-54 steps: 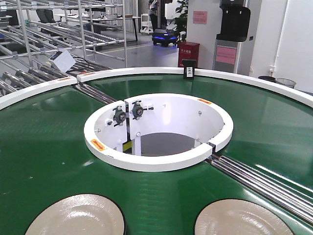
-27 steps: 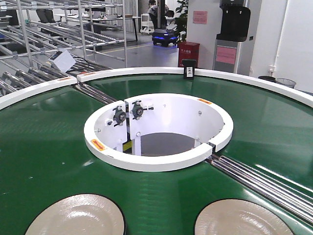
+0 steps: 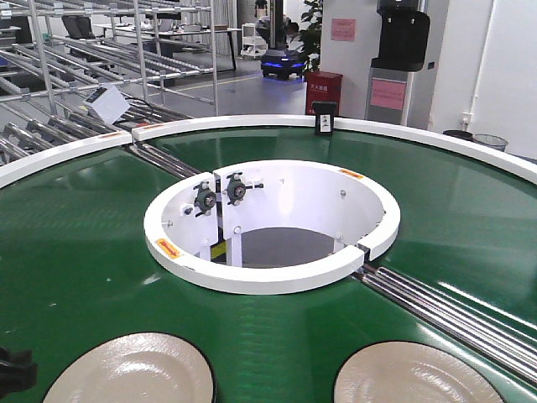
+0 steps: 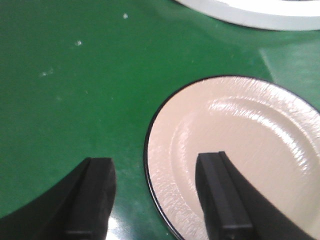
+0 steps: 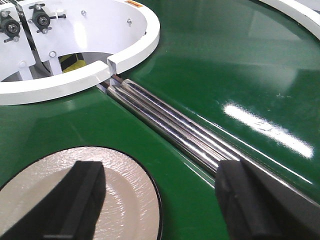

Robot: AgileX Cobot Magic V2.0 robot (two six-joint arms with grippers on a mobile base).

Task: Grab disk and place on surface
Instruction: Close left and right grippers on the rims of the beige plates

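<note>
Green conveyor belt below, left gripper spread wide, empty, straddling rim of left disk, right gripper spread wide, empty, right disk under one finger.

Newly come into the lower left corner of the front view: dark left hand; unseen half a second ago.

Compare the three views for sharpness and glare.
Front view: sharp throughout, only a soft sheen on the green conveyor belt. Left wrist view: blurred overall, with highlights glinting off the cream plate. Right wrist view: crisper, with a bright glare streak on the belt and mirror-like reflections along the steel rollers.
</note>
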